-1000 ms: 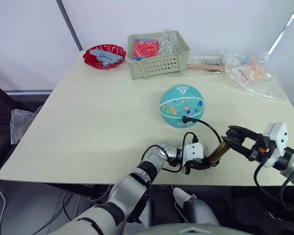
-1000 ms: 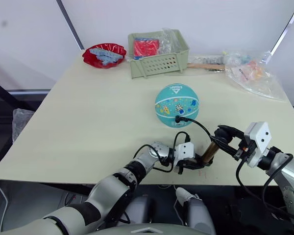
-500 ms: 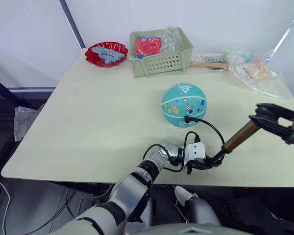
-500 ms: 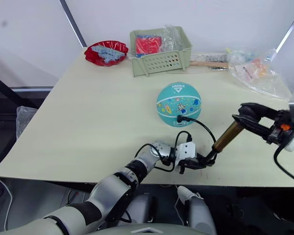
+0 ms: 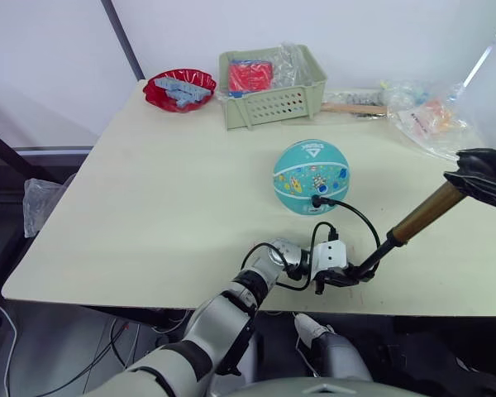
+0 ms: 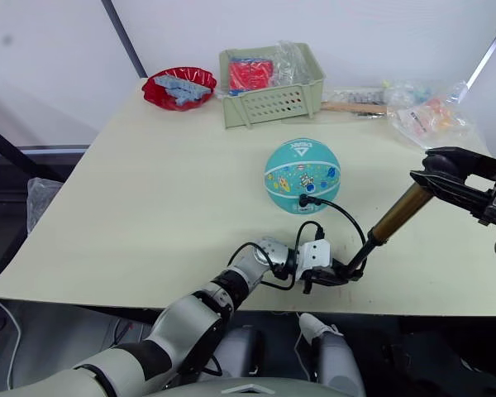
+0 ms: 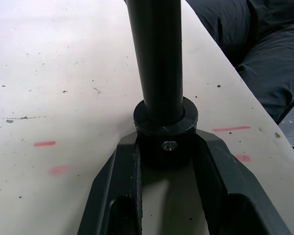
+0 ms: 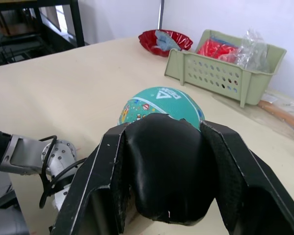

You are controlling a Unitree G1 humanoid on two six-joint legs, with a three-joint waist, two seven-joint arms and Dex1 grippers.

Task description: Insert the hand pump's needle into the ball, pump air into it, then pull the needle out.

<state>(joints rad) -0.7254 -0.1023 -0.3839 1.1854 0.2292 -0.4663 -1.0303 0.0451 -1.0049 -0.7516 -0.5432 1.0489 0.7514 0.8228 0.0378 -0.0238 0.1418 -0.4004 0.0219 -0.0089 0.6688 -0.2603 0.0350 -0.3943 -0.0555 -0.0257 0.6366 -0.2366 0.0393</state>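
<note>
The teal ball (image 5: 311,176) rests on the table right of centre. A small black fitting (image 5: 316,199) sits against its near side; the needle itself is hidden. A thin black hose (image 5: 357,217) loops from there down to the hand pump. My left gripper (image 5: 345,277) lies at the table's front edge, shut on the pump's black base (image 7: 165,139). The pump slants up to the right, its black rod drawn out below the brass cylinder (image 5: 423,215). My right gripper (image 6: 450,168) is shut on the black handle (image 8: 165,169), above the table's right side.
A green basket (image 5: 273,107) holding a red bag stands at the back centre. A red bowl (image 5: 152,86) of blue pieces sits to its left. Crumpled plastic bags (image 5: 426,122) and a wooden stick (image 5: 351,109) lie at the back right.
My right gripper has moved up and to the right with the handle, drawing the pump out to full length. The left gripper and the ball have stayed put.
</note>
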